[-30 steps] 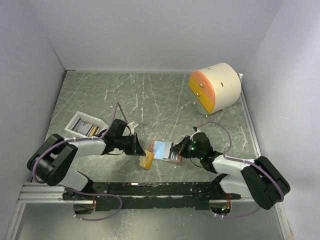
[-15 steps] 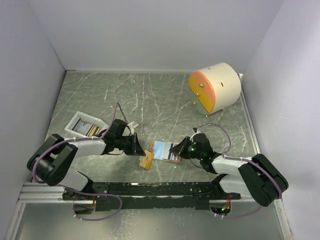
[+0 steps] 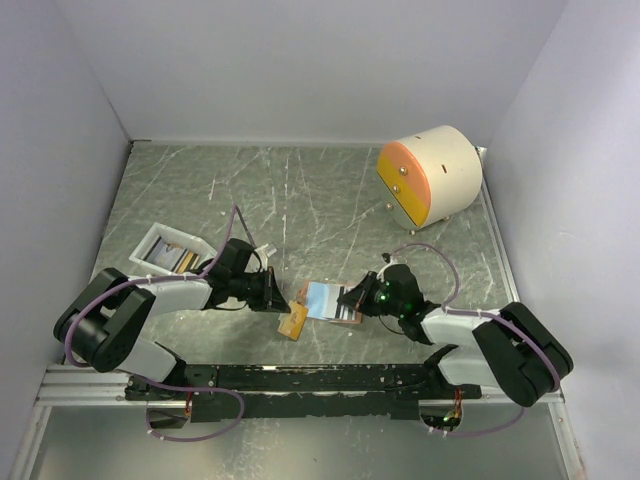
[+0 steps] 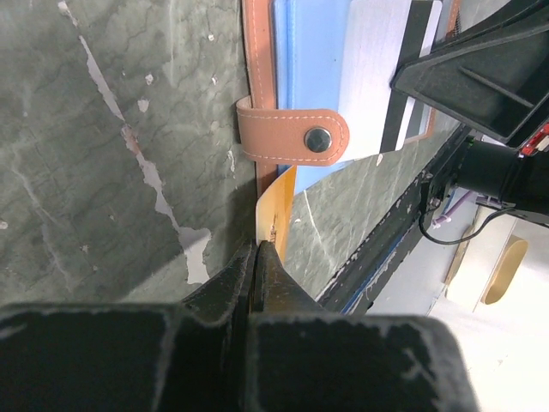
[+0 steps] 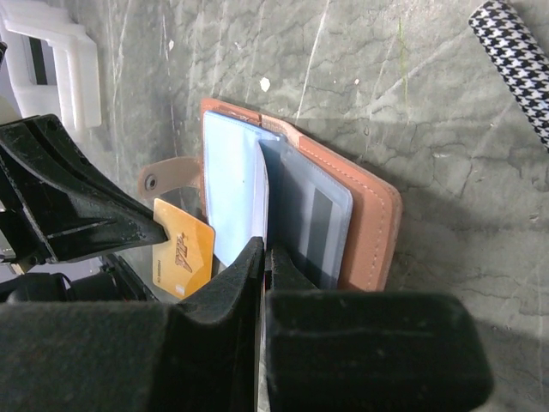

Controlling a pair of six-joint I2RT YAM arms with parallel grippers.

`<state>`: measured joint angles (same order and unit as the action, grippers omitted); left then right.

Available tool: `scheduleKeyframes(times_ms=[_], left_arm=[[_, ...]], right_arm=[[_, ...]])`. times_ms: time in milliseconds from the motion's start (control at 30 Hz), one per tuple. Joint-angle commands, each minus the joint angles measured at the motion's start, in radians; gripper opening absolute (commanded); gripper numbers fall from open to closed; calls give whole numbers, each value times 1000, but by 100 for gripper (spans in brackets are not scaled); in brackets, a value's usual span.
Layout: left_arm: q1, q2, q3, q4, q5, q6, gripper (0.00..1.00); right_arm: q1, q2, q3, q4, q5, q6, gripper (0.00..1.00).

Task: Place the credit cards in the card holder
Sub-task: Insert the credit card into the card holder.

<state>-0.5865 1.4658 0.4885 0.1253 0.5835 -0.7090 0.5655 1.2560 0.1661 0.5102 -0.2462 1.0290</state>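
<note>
Found the card holder [image 5: 369, 223] lying open on the table [image 3: 300, 200] near the front edge, between left gripper [image 3: 283, 300] and right gripper [image 3: 352, 300]. Noted one card [image 3: 293, 322] at its front-left corner, another card [image 3: 322, 298] over its inside, tray [image 3: 150, 238] far left, cylinder [image 3: 445, 165] back right.

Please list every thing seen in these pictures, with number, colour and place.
table: one, green marbled, underneath
cylinder: one, cream with orange face, far right
tray: one, white, left
cards in tray: two or more, dark, amber
card holder: one, salmon, open at centre
light blue card: one, in the holder
orange card: one, beside the holder's strap
thin pale sheet: one, upright in the holder
houndstooth cable: one, black-white, right wrist view's corner
left gripper: black, shut on orange card
right gripper: black, shut on thin pale sheet
</note>
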Motion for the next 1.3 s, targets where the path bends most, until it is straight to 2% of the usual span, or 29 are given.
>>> scheduleKeyframes(times_ms=[0, 300, 567, 633, 800, 867, 1000, 1167, 1267], left_arm=[[-7, -10, -4, -53, -51, 38, 7], [-6, -8, -3, -67, -67, 41, 7], [-17, -10, -10, -52, -56, 20, 7], [-20, -12, -9, -51, -57, 16, 7], [-36, -20, -11, -50, -62, 2, 7], [-45, -27, -15, -48, -67, -7, 7], [-63, -40, -22, -34, -73, -27, 7], [-75, -42, -7, -48, -87, -30, 7], [-75, -49, 15, -83, -108, -19, 7]], right_arm=[[-6, 22, 11, -58, 29, -78, 0], [-6, 66, 13, -37, 26, -99, 0], [-6, 126, 8, 35, -12, -24, 0], [-6, 118, 33, -34, -6, -45, 6], [-6, 7, 124, -334, 111, -143, 30], [-6, -28, 159, -428, 140, -178, 36], [-5, -82, 182, -510, 148, -198, 40], [3, -98, 178, -479, 112, -165, 43], [10, -83, 172, -431, 92, -135, 41]])
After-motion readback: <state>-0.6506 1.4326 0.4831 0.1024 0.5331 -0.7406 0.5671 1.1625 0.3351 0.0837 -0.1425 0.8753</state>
